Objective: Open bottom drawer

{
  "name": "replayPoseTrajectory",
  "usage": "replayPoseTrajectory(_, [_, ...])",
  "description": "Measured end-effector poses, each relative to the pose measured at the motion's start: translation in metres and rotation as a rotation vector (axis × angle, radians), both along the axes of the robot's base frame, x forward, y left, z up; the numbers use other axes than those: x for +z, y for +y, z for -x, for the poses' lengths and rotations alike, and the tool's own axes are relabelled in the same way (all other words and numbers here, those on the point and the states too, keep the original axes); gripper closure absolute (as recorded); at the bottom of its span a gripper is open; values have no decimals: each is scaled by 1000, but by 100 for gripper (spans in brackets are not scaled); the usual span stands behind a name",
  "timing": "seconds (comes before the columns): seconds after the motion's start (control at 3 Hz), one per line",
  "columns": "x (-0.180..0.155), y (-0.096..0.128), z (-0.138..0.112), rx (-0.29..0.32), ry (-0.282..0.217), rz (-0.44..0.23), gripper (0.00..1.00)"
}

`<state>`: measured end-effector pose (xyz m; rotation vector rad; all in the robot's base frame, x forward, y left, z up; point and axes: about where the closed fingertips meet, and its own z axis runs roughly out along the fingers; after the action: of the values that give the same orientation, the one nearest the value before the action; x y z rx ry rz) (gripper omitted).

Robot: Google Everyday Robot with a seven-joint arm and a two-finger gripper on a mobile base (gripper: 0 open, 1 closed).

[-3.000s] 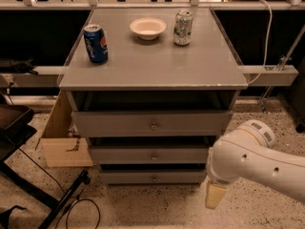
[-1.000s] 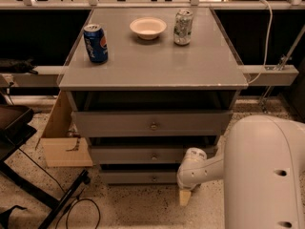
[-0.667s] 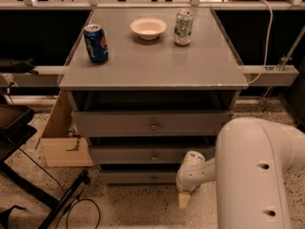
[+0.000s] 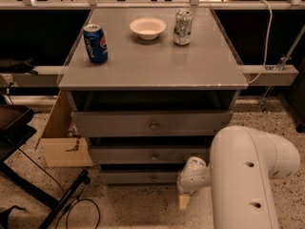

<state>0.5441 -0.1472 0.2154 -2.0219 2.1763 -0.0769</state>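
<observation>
The bottom drawer (image 4: 128, 177) is the slim grey front at the foot of the grey cabinet, shut, with a small round metal knob (image 4: 154, 178) at its centre. My gripper (image 4: 184, 202) hangs from the white arm (image 4: 248, 175) near the floor, just in front of the drawer's right end. It is to the right of the knob and slightly below it, not touching it. The gripper's tan tip points down at the floor.
The middle drawer (image 4: 124, 155) and top drawer (image 4: 119, 124) sit above, both shut. On the cabinet top (image 4: 152, 66) stand a blue can (image 4: 96, 43), a white bowl (image 4: 147, 27) and a silver-green can (image 4: 182, 26). A cardboard box (image 4: 62, 142) and black stand legs with a cable (image 4: 62, 199) lie to the left.
Over three seconds my arm has swung left, bringing the gripper from the cabinet's right corner to the bottom drawer's right end. In the last second it barely moved. The drawers stay shut.
</observation>
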Motion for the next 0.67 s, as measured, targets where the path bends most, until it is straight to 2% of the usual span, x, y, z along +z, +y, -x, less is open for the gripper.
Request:
replayPoseTrajectory(0.33, [-11,7,-36,46,-60,6,0])
replayPoseTrajectory(0.67, [-23,15,-53,67,-73,17,0])
